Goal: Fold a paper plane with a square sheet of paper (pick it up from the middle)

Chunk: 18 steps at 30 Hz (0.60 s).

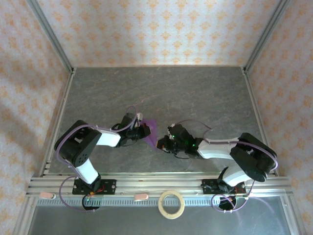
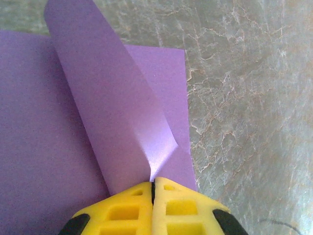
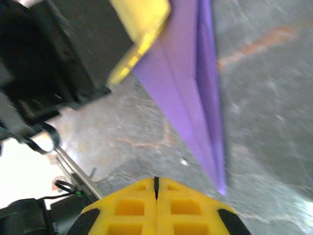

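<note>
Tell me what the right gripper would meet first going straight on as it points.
Probably the purple paper, raised across the path ahead of the right gripper; depth is unclear, so it might pass beneath.

No words, labels, brands, numbers or signs can be read anywhere. The square sheet of paper (image 2: 49, 147) is plain purple, and the yellow fingers of the left tool (image 2: 152, 188) and the right tool (image 3: 156, 183) bear no legible lettering. The tan tape ring (image 1: 171, 204) by the near edge of the table (image 1: 195, 93) is too small to show any print.
</note>
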{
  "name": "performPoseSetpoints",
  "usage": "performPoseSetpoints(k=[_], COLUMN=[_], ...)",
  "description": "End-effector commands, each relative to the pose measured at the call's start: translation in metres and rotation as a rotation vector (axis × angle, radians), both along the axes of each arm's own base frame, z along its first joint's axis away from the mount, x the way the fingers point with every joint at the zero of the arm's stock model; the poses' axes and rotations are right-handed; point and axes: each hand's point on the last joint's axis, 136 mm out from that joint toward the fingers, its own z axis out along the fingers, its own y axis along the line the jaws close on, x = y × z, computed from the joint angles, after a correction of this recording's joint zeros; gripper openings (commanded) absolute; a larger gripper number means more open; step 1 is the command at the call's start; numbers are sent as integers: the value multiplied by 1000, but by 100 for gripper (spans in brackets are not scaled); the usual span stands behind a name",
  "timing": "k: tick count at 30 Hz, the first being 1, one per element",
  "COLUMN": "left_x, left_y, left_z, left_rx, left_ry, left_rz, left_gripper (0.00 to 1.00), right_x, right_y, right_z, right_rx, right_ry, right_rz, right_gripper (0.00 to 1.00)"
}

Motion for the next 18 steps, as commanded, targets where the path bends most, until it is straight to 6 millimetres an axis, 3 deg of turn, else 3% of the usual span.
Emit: performPoseSetpoints(k=[1, 7, 12, 15, 18], left_x=[-26, -25, -23, -22, -20], left_y=[24, 24, 23, 23, 21], left_z=[-33, -30, -28, -27, -25], left_rx=[87, 83, 85, 87, 87], left_ry=[123, 114, 111, 106, 99], left_rz=[70, 68, 66, 63, 58], left_gripper=[8, 8, 8, 8, 8], right_x=[15, 27, 34, 35, 22], right_y=[5, 33, 40, 25, 7], right_z=[-1, -11, -26, -49, -73], right_rx=[-13, -27, -78, -176, -218], right_ry=[-3, 14, 31, 49, 97], right_rz=[-26, 35, 54, 38, 35], right_gripper=[0, 0, 0, 0, 0])
